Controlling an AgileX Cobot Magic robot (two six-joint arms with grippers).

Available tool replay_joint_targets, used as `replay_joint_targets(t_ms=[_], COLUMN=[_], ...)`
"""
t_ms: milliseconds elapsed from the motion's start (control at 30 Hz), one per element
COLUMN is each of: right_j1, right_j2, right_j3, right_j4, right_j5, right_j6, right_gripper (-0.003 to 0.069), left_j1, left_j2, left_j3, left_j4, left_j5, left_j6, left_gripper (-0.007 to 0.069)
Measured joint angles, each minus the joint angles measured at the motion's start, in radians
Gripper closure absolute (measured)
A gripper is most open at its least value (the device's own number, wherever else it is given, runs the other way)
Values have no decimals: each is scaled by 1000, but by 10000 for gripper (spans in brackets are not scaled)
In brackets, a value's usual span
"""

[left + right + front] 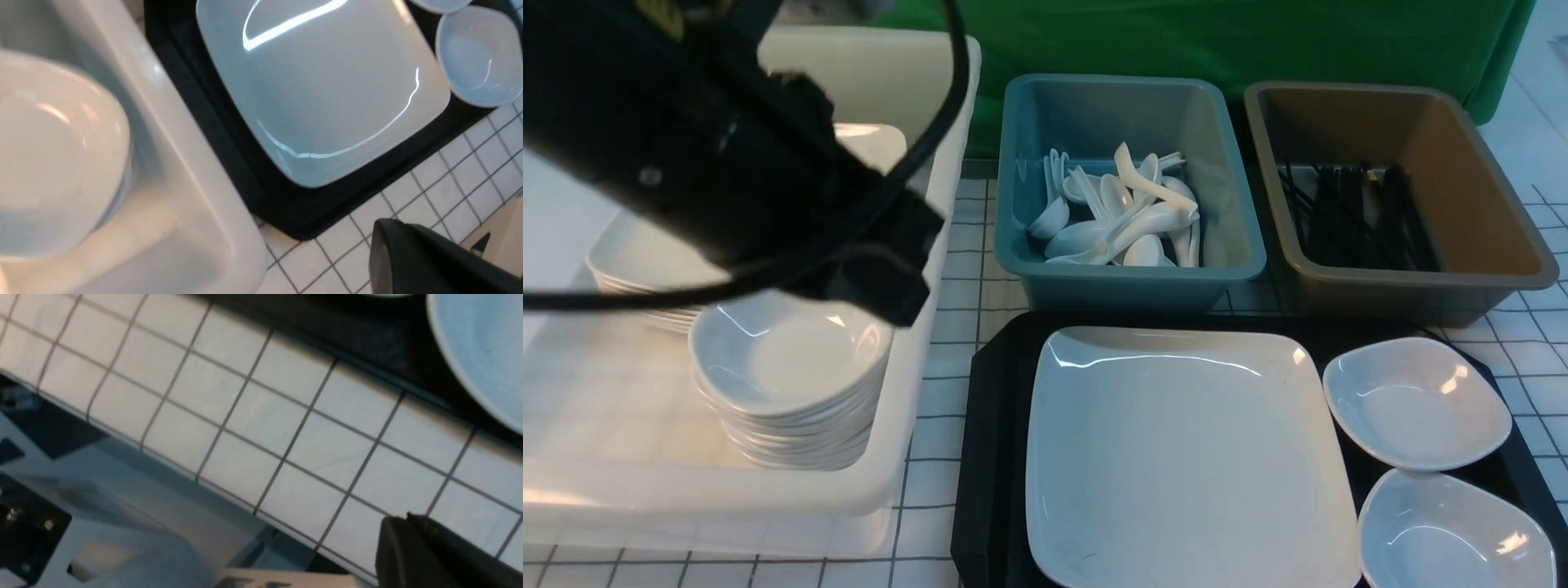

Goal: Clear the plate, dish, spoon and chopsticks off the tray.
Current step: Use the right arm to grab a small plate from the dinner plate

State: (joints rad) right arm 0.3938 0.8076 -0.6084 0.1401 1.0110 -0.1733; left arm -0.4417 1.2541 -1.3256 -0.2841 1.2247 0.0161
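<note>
**Plate and two dishes on the tray, left arm over the bin**

Front view: the left arm [711,155] fills the upper left as a dark blur and hides part of the white bin [915,384]. Its fingers are at the dark lower end here, and a yellow patch at its top is cut off and unreadable. In the bin, a stack of dishes [788,384] stands in front of a stack of plates [637,261]. The plate [1184,449] lies flat on the tray [988,441], edges square with the tray's, its near edge cut by the frame. Beside it on the right sit the far dish [1417,404] and the near dish [1454,531], the latter cropped. Behind the tray, spoons [1119,220] lie jumbled in the blue tub [1127,90], handles pointing every way. In the brown tub [1388,94], chopsticks [1356,216] run roughly far to near.

Left wrist view: only one dark piece of the left fingers [425,261] shows, at the corner. They are pressed together and hold nothing. Past them lie the gridded desk [408,204], the tray's corner, the plate and both dishes.

Right wrist view: blurred. A single dark piece of the right fingers [433,555] shows over the desk, and whether they are spread or together cannot be told. A white rim on the tray is cropped; which piece it is, I cannot tell.
</note>
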Motion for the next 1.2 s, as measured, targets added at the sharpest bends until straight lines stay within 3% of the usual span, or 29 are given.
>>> replay_joint_targets(t_ms=[233, 367, 567, 600, 633, 767, 1133, 1200], right_j1=[0, 5, 102, 138, 143, 212, 219, 219], right_j2=[310, 418, 548, 571, 574, 631, 760, 773], right_j3=[-42, -72, -100, -102, -102, -102, -102, -102], right_j4=[-6, -45, -203, -287, -287, -482, -528, -534], right_j5=[-110, -176, -220, -224, -225, -241, -320, -331], right_j6=[-26, -23, 56, 96, 105, 267, 320, 320], right_gripper=[384, 337, 326, 326, 326, 324, 323, 349], left_j1=[0, 0, 0, 0, 0, 0, 0, 0], left_j2=[-148, -210, -243, -243, -243, -243, -243, -243], left_j3=[88, 89, 89, 89, 89, 89, 90, 92], left_j4=[115, 158, 196, 204, 206, 215, 233, 233], left_j5=[1, -8, -35, -37, -38, -48, -52, -53], left_j6=[-85, -114, -131, -131, -131, -131, -136, -137], left_gripper=[619, 606, 578, 571, 570, 550, 531, 529])
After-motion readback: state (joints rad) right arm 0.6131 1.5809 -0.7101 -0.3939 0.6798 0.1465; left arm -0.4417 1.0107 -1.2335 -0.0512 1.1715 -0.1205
